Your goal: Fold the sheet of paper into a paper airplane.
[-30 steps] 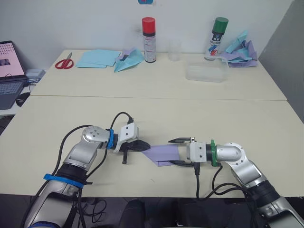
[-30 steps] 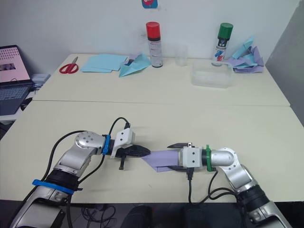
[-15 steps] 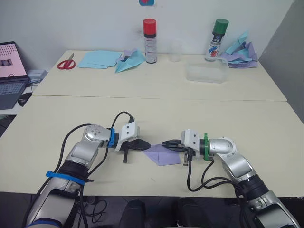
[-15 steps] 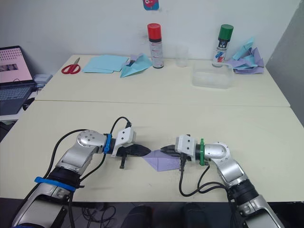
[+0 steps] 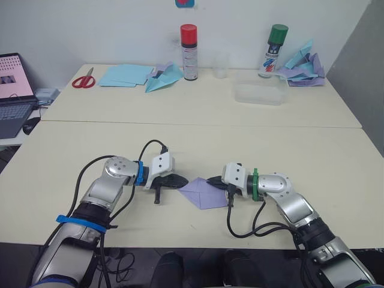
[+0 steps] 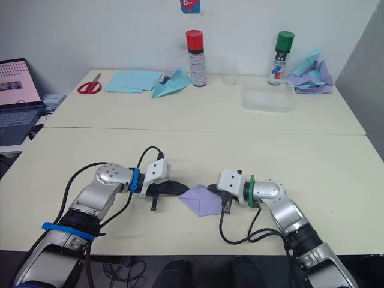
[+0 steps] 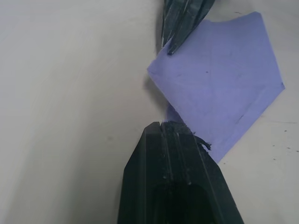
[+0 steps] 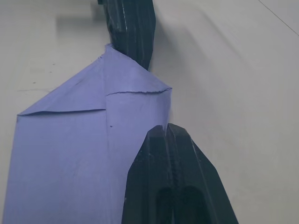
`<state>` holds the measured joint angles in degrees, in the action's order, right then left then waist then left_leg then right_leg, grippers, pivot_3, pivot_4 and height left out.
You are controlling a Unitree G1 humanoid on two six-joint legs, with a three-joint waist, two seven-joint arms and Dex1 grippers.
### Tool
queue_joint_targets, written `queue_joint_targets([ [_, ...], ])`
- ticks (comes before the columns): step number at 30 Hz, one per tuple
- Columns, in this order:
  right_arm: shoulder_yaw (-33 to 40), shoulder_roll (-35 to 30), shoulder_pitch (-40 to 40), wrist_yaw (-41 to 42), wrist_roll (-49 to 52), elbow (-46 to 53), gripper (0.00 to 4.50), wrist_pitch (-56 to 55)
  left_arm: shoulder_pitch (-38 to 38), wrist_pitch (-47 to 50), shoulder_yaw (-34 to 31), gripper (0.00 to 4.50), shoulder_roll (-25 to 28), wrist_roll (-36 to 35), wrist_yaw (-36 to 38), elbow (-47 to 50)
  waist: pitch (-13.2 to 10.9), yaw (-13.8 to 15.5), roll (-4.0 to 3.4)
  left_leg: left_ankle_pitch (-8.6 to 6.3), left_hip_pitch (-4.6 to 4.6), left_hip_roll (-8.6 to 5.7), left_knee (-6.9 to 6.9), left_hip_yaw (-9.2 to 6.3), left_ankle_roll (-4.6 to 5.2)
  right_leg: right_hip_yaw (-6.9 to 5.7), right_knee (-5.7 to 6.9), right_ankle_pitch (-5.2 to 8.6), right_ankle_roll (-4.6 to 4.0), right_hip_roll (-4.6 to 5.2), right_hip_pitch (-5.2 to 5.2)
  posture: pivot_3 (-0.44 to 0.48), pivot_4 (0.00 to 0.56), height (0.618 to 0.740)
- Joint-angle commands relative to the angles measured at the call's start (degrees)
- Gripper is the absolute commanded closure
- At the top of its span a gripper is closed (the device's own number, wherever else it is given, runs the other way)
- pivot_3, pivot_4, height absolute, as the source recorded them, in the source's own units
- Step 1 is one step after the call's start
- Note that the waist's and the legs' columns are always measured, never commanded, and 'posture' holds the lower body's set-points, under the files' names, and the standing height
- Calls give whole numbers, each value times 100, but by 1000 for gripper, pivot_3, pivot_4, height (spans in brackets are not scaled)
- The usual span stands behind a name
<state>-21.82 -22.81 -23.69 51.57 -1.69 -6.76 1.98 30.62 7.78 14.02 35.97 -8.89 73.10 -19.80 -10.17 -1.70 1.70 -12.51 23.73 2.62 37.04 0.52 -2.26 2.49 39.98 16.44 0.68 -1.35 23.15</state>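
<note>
- Laptop (image 5: 13, 90) at the far left edge, about 9 o'clock of the scene, on a lower surface beside the counter (image 5: 300, 156).
- Red-handled scissors (image 5: 82, 78) at roughly 10 o'clock on the far counter, just beside a stack of light blue paper sheets (image 5: 124, 74).
- Teal-blue paper plane (image 5: 163, 77) lies next to those sheets, with a red-capped spray can (image 5: 188, 43) upright at about 12 o'clock.
- Left end effector (image 5: 174, 182), fingers closed, pinches the left corner of the sheet of paper (image 5: 204, 193).
- The lavender sheet, partly folded to a pointed shape, lies flat on the near counter between the two end effectors, around 6 o'clock.
- Right end effector (image 5: 213, 182), fingers closed together, presses on the sheet's right edge, its tip close to the left one.
- Clear plastic box (image 5: 260, 92) at 1 o'clock; behind it a green-capped spray can (image 5: 274, 49).
- A heap of folded paper planes (image 5: 306, 65) at 2 o'clock.
</note>
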Motion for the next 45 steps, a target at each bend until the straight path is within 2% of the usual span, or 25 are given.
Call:
queue_joint_targets([
  [1,-65,0,-70,-17,-147,-134,4458,-77,125,480,-384,4500,148,-178,-191,408,0,-3,0,0,1,1,0,-1,0,0,0,0,0,-2,1,0,150,740],
  [7,-35,14,-110,6,-147,-253,4458,-177,-372,1029,-362,4500,-55,-401,-439,1641,0,-4,0,0,5,5,-2,-6,0,7,-2,0,0,5,4,0,150,740],
  [12,-10,3,-102,40,-109,-204,4458,-143,-714,1107,-218,4500,-117,-249,-606,1831,0,-3,0,0,3,3,0,-5,0,6,0,-1,0,5,3,0,150,740],
  [17,51,-29,-59,143,10,-73,4458,-73,-914,768,-40,4500,-68,99,-722,1494,1,0,1,0,3,4,-1,-5,0,3,-1,0,-1,4,3,0,150,740],
  [20,121,-56,-39,274,167,29,3919,2,-948,848,-24,4500,-81,45,-677,1444,1,-1,1,0,2,3,0,-4,0,6,-1,0,-1,6,1,0,150,740],
  [25,413,-77,-137,405,592,311,2138,57,-1082,862,7,4500,-97,37,-682,1405,1,-1,1,0,2,3,-1,-4,0,6,-2,0,-1,6,2,0,150,740],
  [28,795,99,-248,514,1377,825,1042,431,-1149,912,-36,4500,-171,-42,-741,1337,1,0,0,0,1,5,-1,-6,0,6,-1,0,-1,5,1,0,150,740],
  [30,800,103,-257,586,1511,1020,1042,601,-1167,877,-22,4500,-185,-34,-763,1312,1,0,0,0,1,6,-2,-14,0,4,-1,0,-1,5,1,0,150,740],
  [31,732,112,-229,619,1495,997,1149,627,-1159,847,-11,4500,-205,-15,-784,1291,5,0,0,0,1,6,-1,-15,0,4,-1,0,-1,5,1,0,150,740],
  [33,594,107,-168,698,1432,910,1701,579,-1144,831,-1,4500,-236,2,-815,1278,15,0,5,0,0,5,-2,-16,0,3,-2,0,-1,6,-2,0,150,740],
  [37,154,108,-83,552,864,486,3137,386,-1122,847,-4,4500,-257,6,-847,1280,15,3,5,0,-1,4,-1,-8,0,5,-2,0,-1,8,-3,0,150,740],
  [40,-49,15,-38,451,475,264,4402,201,-1102,766,-16,4500,-269,64,-944,1206,15,5,5,0,0,4,0,-3,0,4,-2,0,-1,8,-2,0,150,740],
  [45,-201,-317,140,642,235,122,4486,87,-1117,739,-11,4500,-295,71,-998,1159,26,13,4,0,-2,2,0,-1,0,5,-2,0,0,13,-4,0,150,740],
])
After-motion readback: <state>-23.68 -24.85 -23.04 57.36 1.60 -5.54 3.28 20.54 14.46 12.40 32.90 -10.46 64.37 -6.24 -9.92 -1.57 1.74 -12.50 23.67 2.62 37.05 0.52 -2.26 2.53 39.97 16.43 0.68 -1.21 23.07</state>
